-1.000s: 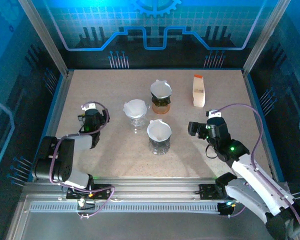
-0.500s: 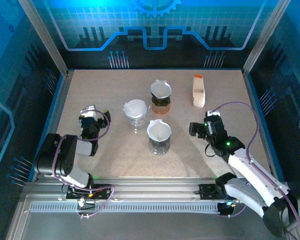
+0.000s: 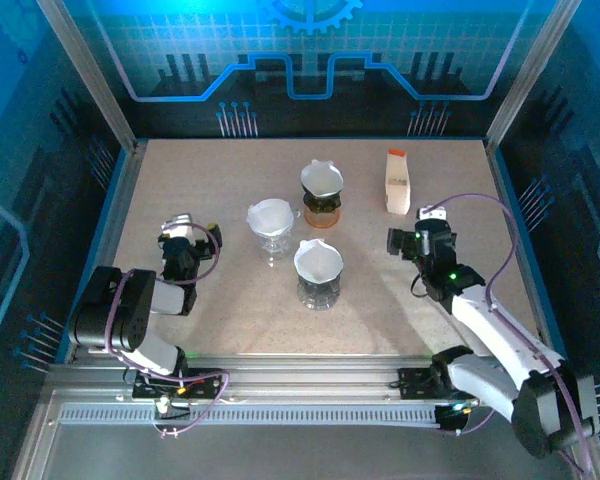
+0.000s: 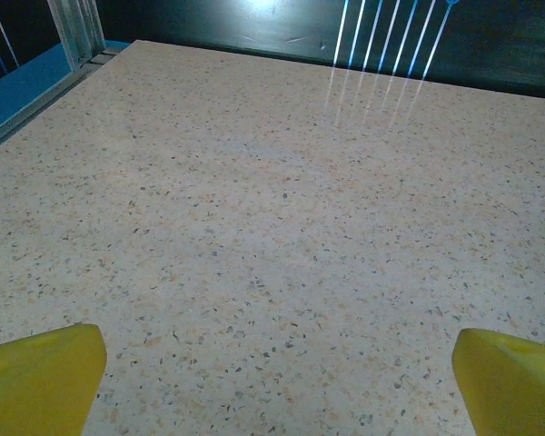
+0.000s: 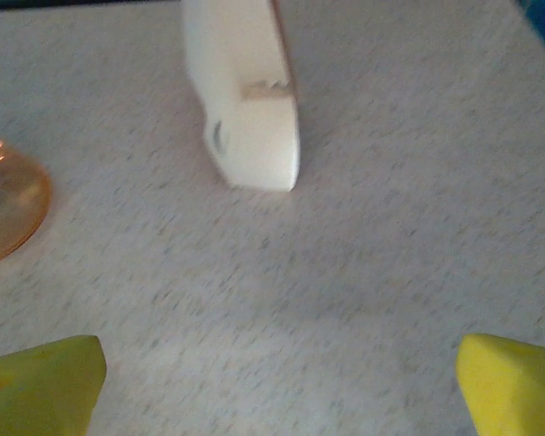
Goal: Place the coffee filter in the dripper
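Note:
Three drippers stand mid-table, each with white paper in its cone: a clear one point(image 3: 270, 225), an amber one point(image 3: 322, 195) point(image 5: 4, 204) and a dark one point(image 3: 318, 272). A white hollow container with an orange end stands upright at the back right. My right gripper point(image 3: 412, 234) point(image 5: 277, 381) is open a short way in front of it, pointing at it, with bare table between its yellow fingertips point(image 5: 41, 381). Left of the drippers, my left gripper point(image 3: 187, 232) point(image 4: 272, 381) is open over bare table, holding nothing.
The speckled table point(image 3: 220, 310) is fenced by metal posts and dark walls on the far, left and right sides. Free room lies along the near edge and in the far left corner point(image 4: 209, 118).
The right gripper has moved away from the arm bases and slightly right, closer to the standing container. The left gripper turned a little almost on the spot, then stayed still.

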{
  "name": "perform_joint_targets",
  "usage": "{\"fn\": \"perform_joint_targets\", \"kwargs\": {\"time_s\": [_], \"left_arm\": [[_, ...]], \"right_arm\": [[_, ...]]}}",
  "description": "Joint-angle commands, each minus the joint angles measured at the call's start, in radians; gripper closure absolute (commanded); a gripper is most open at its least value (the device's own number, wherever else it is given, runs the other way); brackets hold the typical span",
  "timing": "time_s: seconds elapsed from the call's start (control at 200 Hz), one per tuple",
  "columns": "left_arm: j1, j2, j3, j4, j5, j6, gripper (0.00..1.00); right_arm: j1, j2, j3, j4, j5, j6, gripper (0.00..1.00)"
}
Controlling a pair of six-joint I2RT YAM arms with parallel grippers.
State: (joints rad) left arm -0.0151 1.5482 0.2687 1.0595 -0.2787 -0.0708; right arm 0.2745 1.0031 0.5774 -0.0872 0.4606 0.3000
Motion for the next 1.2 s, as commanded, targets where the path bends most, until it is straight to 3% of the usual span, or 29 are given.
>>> {"fn": "perform_joint_targets", "kwargs": {"time_s": [0.0,0.12,0.34,0.465,0.615,0.68,0.74,0.805,1.196], "left_arm": [[0.003,0.000,0.035,0.008,0.022,0.015,0.01],[0.004,0.001,0.065,-0.049,0.033,0.019,0.01],[0.004,0.001,0.073,-0.064,0.037,0.019,0.01],[0.004,0.001,0.075,-0.069,0.038,0.020,0.01],[0.004,0.001,0.076,-0.072,0.038,0.020,0.01],[0.004,0.002,0.076,-0.071,0.038,0.020,0.01],[0.004,0.001,0.076,-0.070,0.038,0.020,0.01],[0.004,0.001,0.076,-0.070,0.038,0.021,0.01],[0.004,0.001,0.076,-0.070,0.038,0.020,0.01]], "right_arm": [[-0.081,0.058,-0.035,0.268,0.057,-0.129,0.00],[-0.157,0.183,-0.079,0.492,0.009,-0.206,0.00],[-0.210,0.443,-0.176,0.887,-0.102,-0.202,0.00],[-0.182,0.485,-0.101,0.780,-0.174,-0.258,0.00],[-0.184,0.487,-0.119,0.816,-0.195,-0.267,0.00],[-0.186,0.493,-0.163,0.887,-0.225,-0.270,0.00],[-0.182,0.549,-0.230,1.099,-0.181,-0.275,0.00],[-0.189,0.518,-0.199,0.980,-0.187,-0.253,0.00],[-0.185,0.528,-0.198,0.998,-0.181,-0.263,0.00]]}}
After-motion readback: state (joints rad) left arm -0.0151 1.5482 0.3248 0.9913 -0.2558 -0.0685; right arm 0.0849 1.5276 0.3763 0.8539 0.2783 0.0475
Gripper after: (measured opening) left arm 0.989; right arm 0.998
